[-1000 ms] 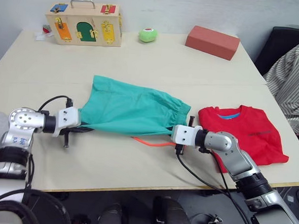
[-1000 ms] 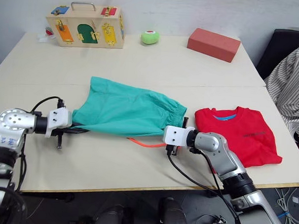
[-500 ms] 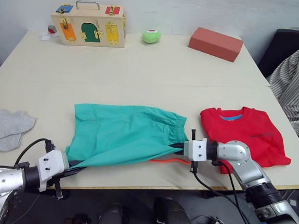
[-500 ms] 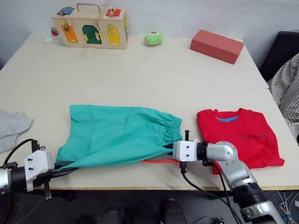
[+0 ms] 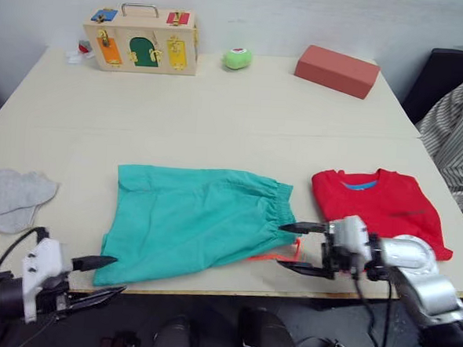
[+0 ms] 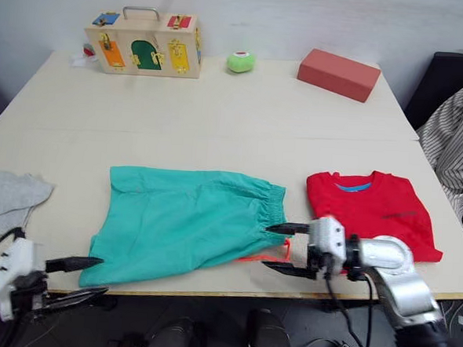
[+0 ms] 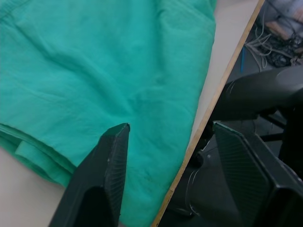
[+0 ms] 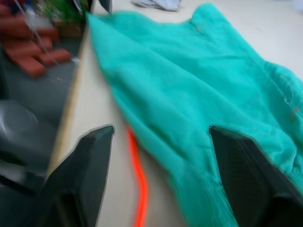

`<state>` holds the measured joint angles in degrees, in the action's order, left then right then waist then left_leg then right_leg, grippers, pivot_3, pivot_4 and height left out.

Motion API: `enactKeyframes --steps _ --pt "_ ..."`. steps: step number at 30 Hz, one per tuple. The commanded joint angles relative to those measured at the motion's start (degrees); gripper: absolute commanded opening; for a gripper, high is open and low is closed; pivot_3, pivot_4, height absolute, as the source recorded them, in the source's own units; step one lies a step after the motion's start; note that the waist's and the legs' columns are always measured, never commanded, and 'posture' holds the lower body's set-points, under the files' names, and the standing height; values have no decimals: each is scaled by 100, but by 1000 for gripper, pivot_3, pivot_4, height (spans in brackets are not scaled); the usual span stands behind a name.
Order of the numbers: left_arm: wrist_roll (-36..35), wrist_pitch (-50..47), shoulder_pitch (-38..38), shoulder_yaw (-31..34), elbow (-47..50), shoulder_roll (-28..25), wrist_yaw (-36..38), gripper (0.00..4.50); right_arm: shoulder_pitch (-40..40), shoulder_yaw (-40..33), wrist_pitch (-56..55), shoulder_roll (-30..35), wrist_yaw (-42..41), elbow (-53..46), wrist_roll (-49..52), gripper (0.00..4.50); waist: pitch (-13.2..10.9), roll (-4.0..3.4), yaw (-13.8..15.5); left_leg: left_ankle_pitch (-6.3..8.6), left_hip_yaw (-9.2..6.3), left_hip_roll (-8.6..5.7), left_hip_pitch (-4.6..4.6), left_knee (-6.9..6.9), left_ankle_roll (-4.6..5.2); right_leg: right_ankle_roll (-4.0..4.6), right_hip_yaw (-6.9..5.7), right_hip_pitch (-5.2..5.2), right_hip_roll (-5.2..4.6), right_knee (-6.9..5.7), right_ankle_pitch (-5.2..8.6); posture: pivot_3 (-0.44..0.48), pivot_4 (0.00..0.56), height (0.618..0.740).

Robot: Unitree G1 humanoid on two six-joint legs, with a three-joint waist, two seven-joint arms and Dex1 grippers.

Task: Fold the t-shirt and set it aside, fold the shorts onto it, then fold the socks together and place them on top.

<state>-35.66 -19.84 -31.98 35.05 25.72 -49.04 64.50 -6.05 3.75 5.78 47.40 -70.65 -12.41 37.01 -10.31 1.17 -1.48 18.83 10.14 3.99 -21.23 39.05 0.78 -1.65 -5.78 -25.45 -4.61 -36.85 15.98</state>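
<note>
Silver arms, white wrist blocks, black cables — black-fingered right pincer (image 5: pixel 296 246).

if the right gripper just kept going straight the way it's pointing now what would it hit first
Most likely the shorts. The right gripper is open and points along the table's near edge toward the robot's left, with the gathered waistband directly ahead of its fingers. The orange drawstring lies between them, low on the table.

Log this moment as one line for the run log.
shorts flat, released | t-shirt folded, set aside | socks untouched | left end effector open | right end effector open
</note>
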Motion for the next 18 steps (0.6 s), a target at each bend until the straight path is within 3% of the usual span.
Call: enactKeyframes --steps 1,3,4,8,13,15,18 --pt "-1516 -1256 266 526 178 -392 91 2847 -27 -528 1246 215 315 -826 1208 3826 3 5 -4 0 -6 2 5 0 -1 3 -2 4 0 2 2 0 150 740" --pt "-2064 -1636 889 321 222 -539 -164 2847 -348 -504 1485 -90 696 -987 1359 3826 2 4 -8 -2 -11 7 6 0 -6 13 -5 5 4 0 7 0 150 740" --pt "-1990 -1624 1302 35 210 -528 -337 2847 -522 -391 1560 -286 941 -1013 1234 3826 3 4 -6 -3 -13 7 8 -1 -14 17 -5 5 6 -3 9 0 150 740" --pt "-727 -1011 2927 -1572 -280 -136 -796 1605 -1130 470 1782 -1152 1896 -835 125 2530 12 -17 -5 -20 -17 -2 12 -22 -44 22 -5 3 10 -11 10 0 150 740" --pt "717 -12 3920 -3277 -1042 466 -622 19 -1627 1269 960 -2558 3094 194 -1568 727 13 -14 -36 -46 -6 -1 -2 -47 -85 31 -9 -19 23 -8 16 0 150 740" --pt "1348 581 4207 -3613 -1647 847 -948 0 -1650 1591 419 -2725 3209 634 -2288 17 13 -14 -23 -47 0 -5 -3 -46 -86 33 -8 -21 24 -8 18 0 150 740" --pt "1918 1138 4422 -3811 -2401 1298 -1353 0 -1486 1601 -102 -3054 3615 1130 -2764 17 15 -10 -17 -46 0 -3 -7 -39 -82 32 -8 -20 23 -5 18 0 150 740"
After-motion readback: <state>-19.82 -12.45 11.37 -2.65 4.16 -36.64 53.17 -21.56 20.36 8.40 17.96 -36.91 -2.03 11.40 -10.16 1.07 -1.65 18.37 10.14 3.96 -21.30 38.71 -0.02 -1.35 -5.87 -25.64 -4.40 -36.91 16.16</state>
